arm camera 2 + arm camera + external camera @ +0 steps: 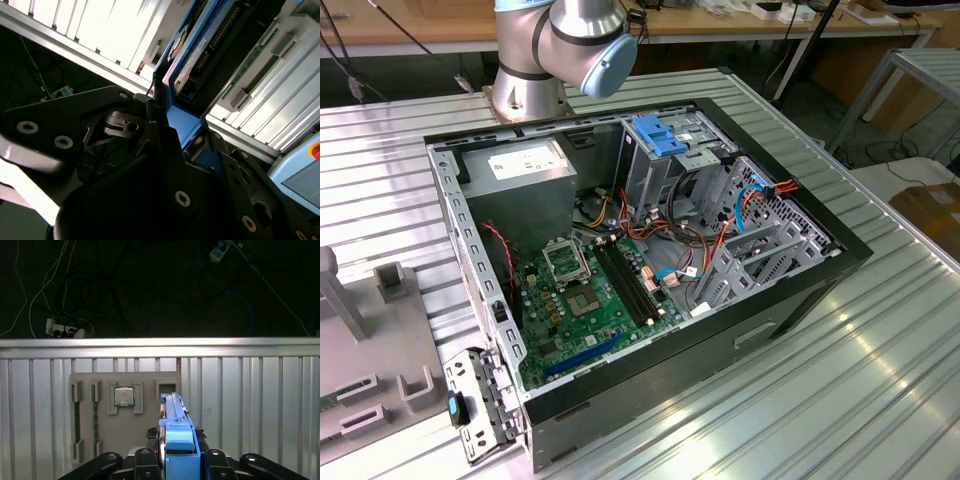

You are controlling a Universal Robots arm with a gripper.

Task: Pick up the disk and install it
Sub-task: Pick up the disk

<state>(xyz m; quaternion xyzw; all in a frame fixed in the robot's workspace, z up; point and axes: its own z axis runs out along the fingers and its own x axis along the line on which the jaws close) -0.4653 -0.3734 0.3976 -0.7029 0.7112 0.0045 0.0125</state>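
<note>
The dark flat disk (pixel 176 432) with bright blue plastic side rails sat edge-on, clamped between the fingers of the black gripper (pixel 179 462), over the ribbed metal table (pixel 250 405) and just beside the grey parts tray (pixel 145 430). Its white label (pixel 186 67) faced the second wrist view, but the print could not be read.

Ribbed metal tabletop (pixel 880 340) — wooden workbench (pixel 410 25) behind, cables (pixel 100 285) on dark floor (pixel 165 320)
</note>
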